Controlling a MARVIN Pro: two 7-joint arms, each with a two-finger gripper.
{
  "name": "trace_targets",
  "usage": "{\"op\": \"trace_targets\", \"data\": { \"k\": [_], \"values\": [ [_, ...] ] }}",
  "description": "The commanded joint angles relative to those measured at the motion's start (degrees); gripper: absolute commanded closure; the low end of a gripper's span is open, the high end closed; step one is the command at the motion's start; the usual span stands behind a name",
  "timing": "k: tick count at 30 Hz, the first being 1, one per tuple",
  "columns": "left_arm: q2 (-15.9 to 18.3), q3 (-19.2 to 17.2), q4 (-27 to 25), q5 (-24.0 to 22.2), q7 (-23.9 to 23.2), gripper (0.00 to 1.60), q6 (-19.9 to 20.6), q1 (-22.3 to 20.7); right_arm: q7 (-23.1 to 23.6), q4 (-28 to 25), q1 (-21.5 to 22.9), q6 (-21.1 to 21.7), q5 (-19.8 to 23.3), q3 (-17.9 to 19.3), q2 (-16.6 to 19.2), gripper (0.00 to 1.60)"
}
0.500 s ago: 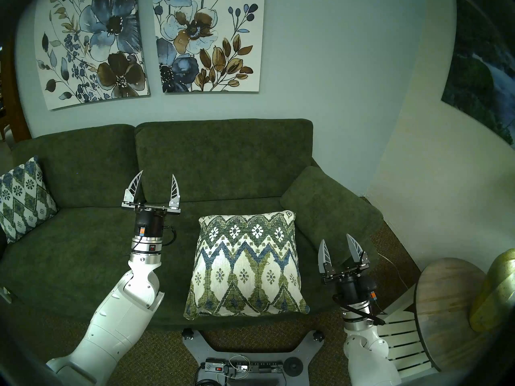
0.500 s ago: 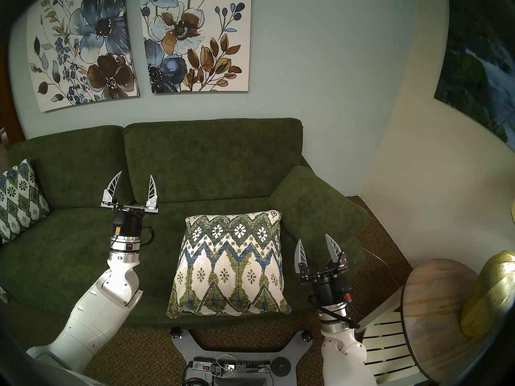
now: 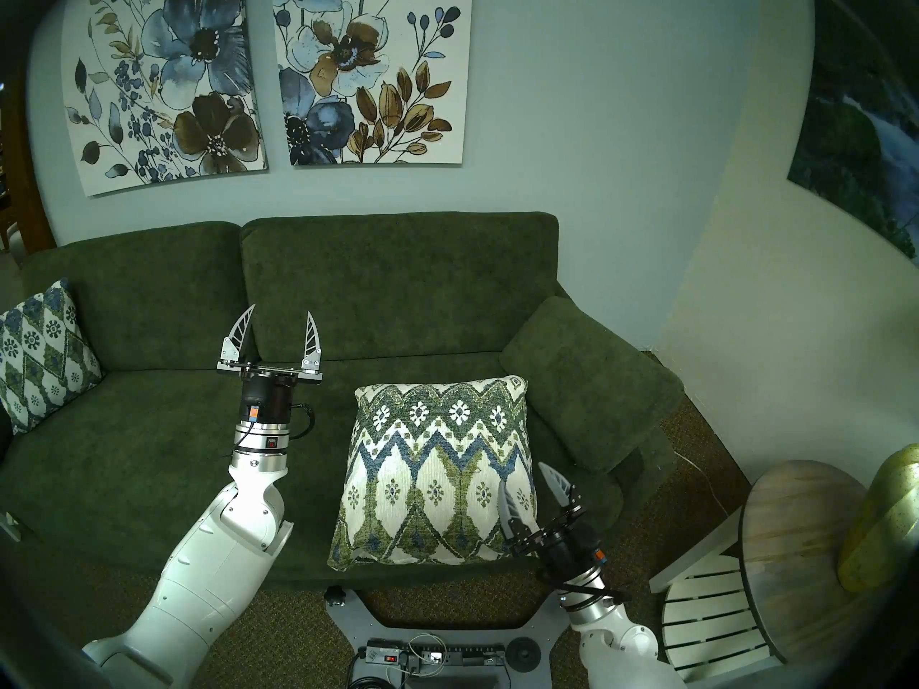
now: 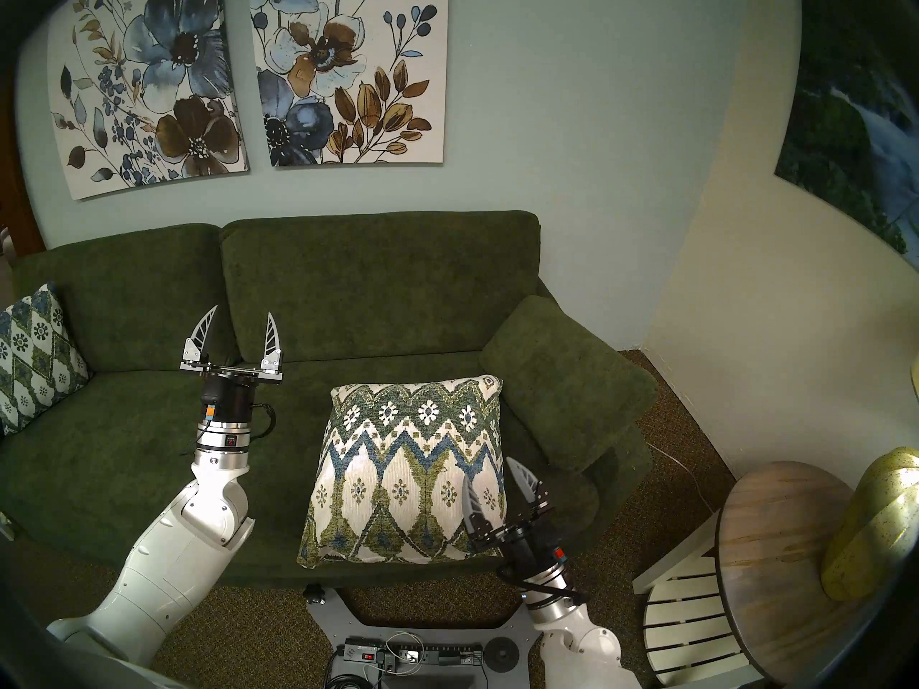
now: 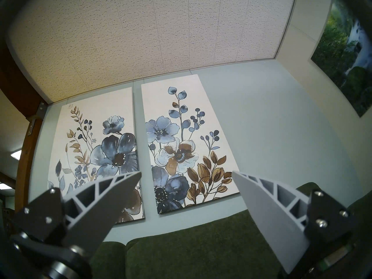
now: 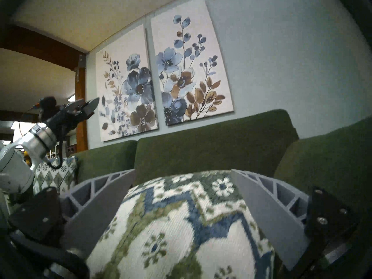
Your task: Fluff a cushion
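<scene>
The cushion [image 3: 437, 474] [image 4: 408, 474], cream with green-and-blue zigzags and small flowers, lies flat on the right seat of the dark green sofa [image 3: 398, 285]. My right gripper [image 3: 524, 476] [image 4: 487, 469] is open at the cushion's near right edge, one finger over its face and the other past its right side. In the right wrist view the cushion [image 6: 181, 222] bulges up between the open fingers of that gripper [image 6: 183, 171]. Whether the fingers touch it I cannot tell. My left gripper [image 3: 281, 309] [image 4: 243, 310] [image 5: 186, 173] stands open and empty above the left seat, pointing up at the wall.
A second patterned cushion [image 3: 42, 360] leans at the sofa's far left. The padded armrest [image 3: 587, 380] lies just right of the cushion. A round wooden side table [image 3: 805, 549] with a gold vase [image 3: 885, 519] and a white slatted chair [image 3: 706, 618] stand at the right.
My right gripper has swung left and down from beside the armrest to the cushion's near right edge, tilting inward. The left arm and the cushion have not moved.
</scene>
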Motion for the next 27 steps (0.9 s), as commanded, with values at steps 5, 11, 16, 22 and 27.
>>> {"op": "trace_targets", "data": {
  "k": [5,11,16,22,27],
  "values": [
    [-0.06,-0.02,-0.38,0.00,0.03,0.00,0.00,-0.21,4.82,6.74,0.15,-2.37,5.58,-0.32,5.08,0.00],
    [-0.06,-0.02,-0.37,0.00,0.02,0.00,0.00,-0.21,5.00,14.66,2.40,-2.37,7.93,-5.12,7.26,0.00],
    [-0.06,-0.02,-0.35,0.00,0.02,0.00,0.00,-0.22,3.01,16.23,2.63,-2.37,6.34,-6.34,6.03,0.00],
    [-0.06,-0.02,-0.36,0.00,0.02,0.00,0.00,-0.21,3.13,21.80,4.28,-2.37,6.65,-9.54,6.26,0.00],
    [-0.06,-0.03,-0.36,0.00,0.01,0.00,0.00,-0.21,3.15,27.86,7.43,-2.37,7.05,-10.27,6.36,0.00]
  ]
}}
